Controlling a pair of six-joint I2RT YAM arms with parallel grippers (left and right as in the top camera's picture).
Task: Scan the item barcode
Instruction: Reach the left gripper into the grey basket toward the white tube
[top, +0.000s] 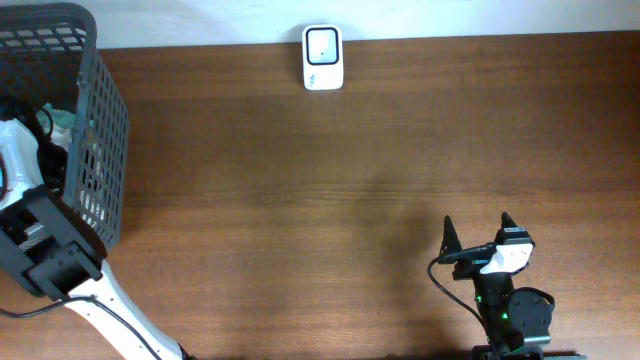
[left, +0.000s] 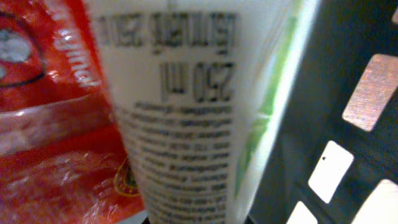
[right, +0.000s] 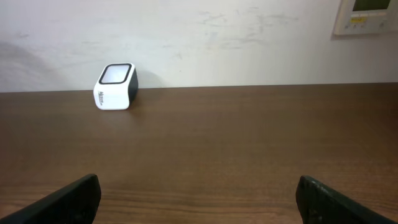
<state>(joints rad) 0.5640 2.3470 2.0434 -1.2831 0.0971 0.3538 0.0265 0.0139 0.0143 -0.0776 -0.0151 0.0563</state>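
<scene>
"So, where is the item?"

"In the basket (top: 100, 120), a dark mesh bin at the far left of the table (top: 350, 170). My left wrist camera is pressed up close to a white tube (left: 180, 112). It fills the middle of the view, out of focus, with its print upside down. I can read '250 ml' and little else, and I cannot make out a barcode on the side facing me. A red packet (left: 50, 124) lies against its left side, cut off by the frame edge. To the right is the basket wall with its pale openings."

"Do the left jaws have it?"

"The left gripper is closed, but I cannot see its fingers. From overhead, my left arm (top: 45, 240) reaches into the basket and the wall hides the tip. I cannot tell whether it is closed on the tube."

"And the rest?"

"The scanner (top: 322, 58), a small white box with a dark-framed window, sits at the far edge of the table, well apart from the basket. My right gripper (top: 478, 232) is at the near right, jaws spread wide with nothing between them. Its wrist camera shows two dark fingertips (right: 68, 199) at the bottom corners, pointed toward the scanner."
</scene>
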